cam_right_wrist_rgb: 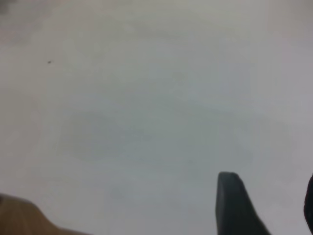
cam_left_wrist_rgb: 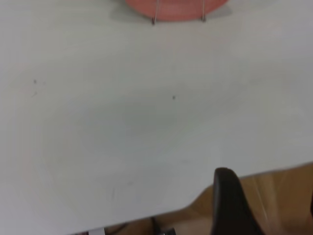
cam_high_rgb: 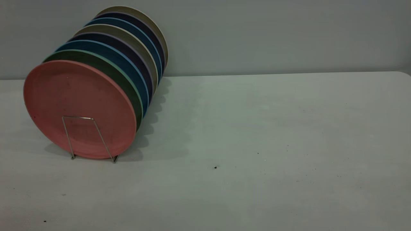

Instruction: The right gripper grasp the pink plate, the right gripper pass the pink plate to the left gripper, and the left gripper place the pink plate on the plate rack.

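Note:
The pink plate (cam_high_rgb: 77, 106) stands upright at the front of the plate rack (cam_high_rgb: 78, 117), behind the rack's first wire loop. Neither arm shows in the exterior view. The left wrist view shows the plate's lower edge (cam_left_wrist_rgb: 176, 7) and two rack wires (cam_left_wrist_rgb: 153, 18) far across the table. My left gripper (cam_left_wrist_rgb: 268, 196) is open and empty over the table's near edge, far from the plate. My right gripper (cam_right_wrist_rgb: 266, 198) is open and empty above bare table, with no plate in its view.
Behind the pink plate, the rack holds a row of several upright plates, first a green one (cam_high_rgb: 128, 86), then blue, dark and beige ones. The grey table (cam_high_rgb: 257, 144) stretches to the right, with a wall behind. Wooden floor (cam_left_wrist_rgb: 274, 181) shows past the table edge.

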Available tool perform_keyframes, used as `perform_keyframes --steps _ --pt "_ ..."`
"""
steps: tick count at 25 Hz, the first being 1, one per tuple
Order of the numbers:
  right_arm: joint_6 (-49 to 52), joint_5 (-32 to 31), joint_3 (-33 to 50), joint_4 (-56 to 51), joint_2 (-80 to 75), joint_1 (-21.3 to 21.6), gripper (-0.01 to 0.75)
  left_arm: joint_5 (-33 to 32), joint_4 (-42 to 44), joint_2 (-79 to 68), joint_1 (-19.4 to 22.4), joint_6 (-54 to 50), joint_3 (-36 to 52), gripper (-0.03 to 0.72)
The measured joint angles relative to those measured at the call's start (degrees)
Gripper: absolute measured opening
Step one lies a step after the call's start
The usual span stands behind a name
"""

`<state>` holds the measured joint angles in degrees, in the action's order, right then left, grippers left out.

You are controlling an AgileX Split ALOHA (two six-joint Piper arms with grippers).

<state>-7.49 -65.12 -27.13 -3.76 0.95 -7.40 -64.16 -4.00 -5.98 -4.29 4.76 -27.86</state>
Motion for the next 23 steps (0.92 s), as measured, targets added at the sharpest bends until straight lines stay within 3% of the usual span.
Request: perform_keyframes --steps 5,23 --pt "0.0 0.0 0.0 -0.1 0.0 -1.1 0.363 -0.6 0.0 6.8 0.6 0.0 0.0 0.419" --pt "0.0 0.0 0.0 -0.2 0.1 -1.1 0.363 -1.1 0.2 7.2 1.3 0.0 0.0 0.419"
